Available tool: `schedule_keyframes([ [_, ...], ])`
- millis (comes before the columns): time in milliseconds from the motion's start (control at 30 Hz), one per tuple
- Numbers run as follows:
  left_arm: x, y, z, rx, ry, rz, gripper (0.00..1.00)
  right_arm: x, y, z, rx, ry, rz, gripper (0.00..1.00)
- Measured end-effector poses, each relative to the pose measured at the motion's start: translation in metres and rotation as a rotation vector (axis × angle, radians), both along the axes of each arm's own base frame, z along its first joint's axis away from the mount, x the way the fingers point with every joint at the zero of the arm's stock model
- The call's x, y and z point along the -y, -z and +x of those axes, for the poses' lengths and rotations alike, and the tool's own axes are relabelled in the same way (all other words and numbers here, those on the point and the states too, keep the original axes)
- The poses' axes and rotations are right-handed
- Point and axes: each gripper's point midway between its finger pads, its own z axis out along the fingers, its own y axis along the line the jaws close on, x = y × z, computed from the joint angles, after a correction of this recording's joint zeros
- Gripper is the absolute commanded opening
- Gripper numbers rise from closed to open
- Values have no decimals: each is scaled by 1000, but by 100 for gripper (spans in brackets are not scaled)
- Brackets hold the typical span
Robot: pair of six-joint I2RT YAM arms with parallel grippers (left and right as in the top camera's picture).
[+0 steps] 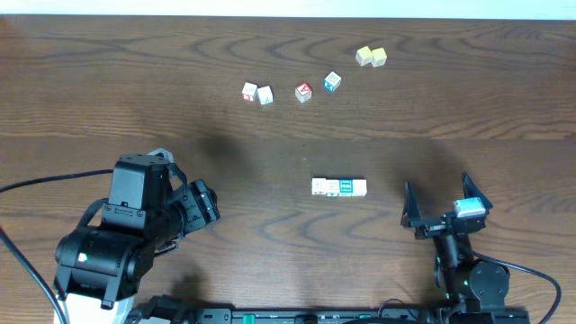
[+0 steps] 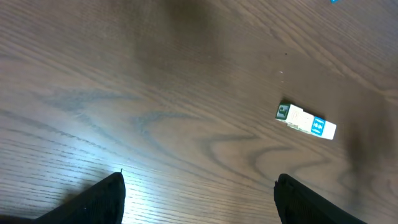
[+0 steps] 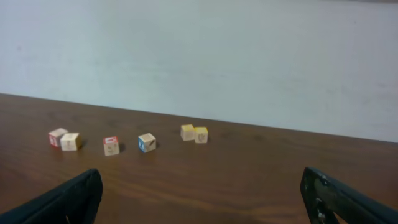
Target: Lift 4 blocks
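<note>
1. Blocks (image 1: 338,187): four cubes touching in a tight left-to-right row at mid-table (image 1: 270,153). They sit flat on the wood between my two grippers, nearer the right one.
2. In the left wrist view the row reads as one short bar and I can't pick out the seams. I can make out a green mark on the near end and one bright blue face. The other marks are too small to read.
3. Left gripper (image 1: 209,202): from overhead, the fingers blur into the dark arm. In the wrist view both fingertips rise into view from the bottom edge. They are spread wide, with only bare wood between them.
4. Left arm is folded at the near-left, aimed right toward the row and well apart from it.
5. Right gripper (image 1: 441,205): jaws wide and empty, just right of the row, pointing at the far edge.
6. Right wrist camera looks across to the wall and shows the far cubes only: yellow pair (image 3: 194,133), red-faced cube (image 3: 111,145) and its neighbours.
</note>
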Motion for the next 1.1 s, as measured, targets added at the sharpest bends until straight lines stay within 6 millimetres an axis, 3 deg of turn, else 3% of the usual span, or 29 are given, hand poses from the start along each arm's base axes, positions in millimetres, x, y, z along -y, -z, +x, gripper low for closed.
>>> schedule_keyframes([
  [300,0,0,0,0,0,0,77,3,38,1,-136,19,-7,99],
  [1100,0,0,0,0,0,0,77,4,37,2,-135,26,-7,99],
])
